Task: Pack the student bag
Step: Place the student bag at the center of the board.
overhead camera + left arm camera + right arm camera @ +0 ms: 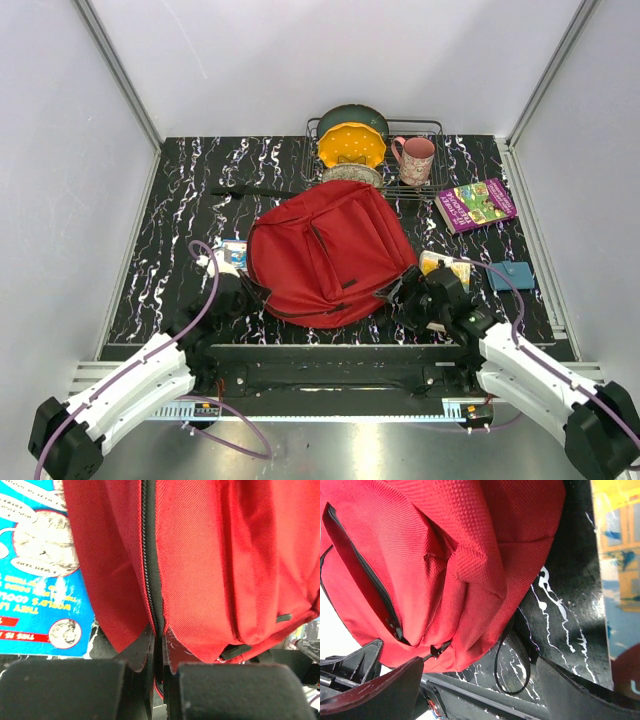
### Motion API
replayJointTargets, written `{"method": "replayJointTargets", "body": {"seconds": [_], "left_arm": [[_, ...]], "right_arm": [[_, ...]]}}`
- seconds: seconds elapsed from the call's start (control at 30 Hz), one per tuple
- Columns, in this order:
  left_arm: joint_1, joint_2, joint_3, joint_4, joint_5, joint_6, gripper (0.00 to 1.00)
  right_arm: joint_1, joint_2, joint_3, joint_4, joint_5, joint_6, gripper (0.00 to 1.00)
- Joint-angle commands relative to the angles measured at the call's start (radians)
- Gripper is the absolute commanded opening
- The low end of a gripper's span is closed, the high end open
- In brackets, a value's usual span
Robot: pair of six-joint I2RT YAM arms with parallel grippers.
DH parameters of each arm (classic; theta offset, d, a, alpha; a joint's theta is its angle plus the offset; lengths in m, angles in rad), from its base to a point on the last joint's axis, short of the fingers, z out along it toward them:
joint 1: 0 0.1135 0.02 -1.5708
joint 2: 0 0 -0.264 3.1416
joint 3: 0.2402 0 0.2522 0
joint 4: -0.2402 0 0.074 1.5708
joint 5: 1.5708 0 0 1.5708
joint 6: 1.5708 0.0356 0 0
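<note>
We judge the bag [330, 250], slumped mid-worktop [180, 200], soft and floppy, best held at its zipper seam [150, 580], which our left gripper [158, 672] seems to pinch while the right gripper [480, 667] gapes wide beside it.

1 bag [330, 250], 1 mug [416, 160], 1 rack [425, 126], 1 purple bk [476, 204].

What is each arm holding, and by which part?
The left gripper pinches the student bag at its zipper edge, jaws shut; the right gripper holds nothing, jaws open beside it.
</note>
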Motion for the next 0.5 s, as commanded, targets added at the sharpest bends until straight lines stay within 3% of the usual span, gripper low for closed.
{"method": "replayJointTargets", "body": {"seconds": [0.0,0.1,0.17,0.27,0.3,0.33,0.4,0.47], "left_arm": [[-0.002,0.003,0.038,-0.088,-0.032,-0.010,0.00],[-0.002,-0.010,0.050,-0.090,-0.048,0.026,0.04],[-0.002,-0.011,0.067,-0.101,-0.050,0.044,0.18],[-0.002,0.001,0.095,-0.128,-0.048,0.076,0.25],[-0.002,0.004,0.104,-0.139,-0.048,0.092,0.31],[-0.001,0.006,0.116,-0.150,-0.045,0.099,0.44],[-0.002,-0.007,0.155,-0.194,-0.050,0.113,0.53],[-0.001,-0.026,0.200,-0.255,-0.064,0.116,0.74]], "right_arm": [[0.000,0.076,-0.011,0.211,0.007,-0.003,1.00],[0.000,0.157,-0.011,0.309,0.040,-0.018,1.00],[0.000,0.240,-0.002,0.401,0.036,-0.021,1.00],[0.000,0.381,0.030,0.459,0.036,-0.040,0.97],[0.000,0.413,0.033,0.473,0.036,-0.046,0.94],[0.000,0.465,0.032,0.513,0.036,-0.047,0.89],[0.000,0.499,0.017,0.562,0.036,-0.040,0.68],[0.000,0.510,0.001,0.600,0.050,-0.035,0.55]]}}
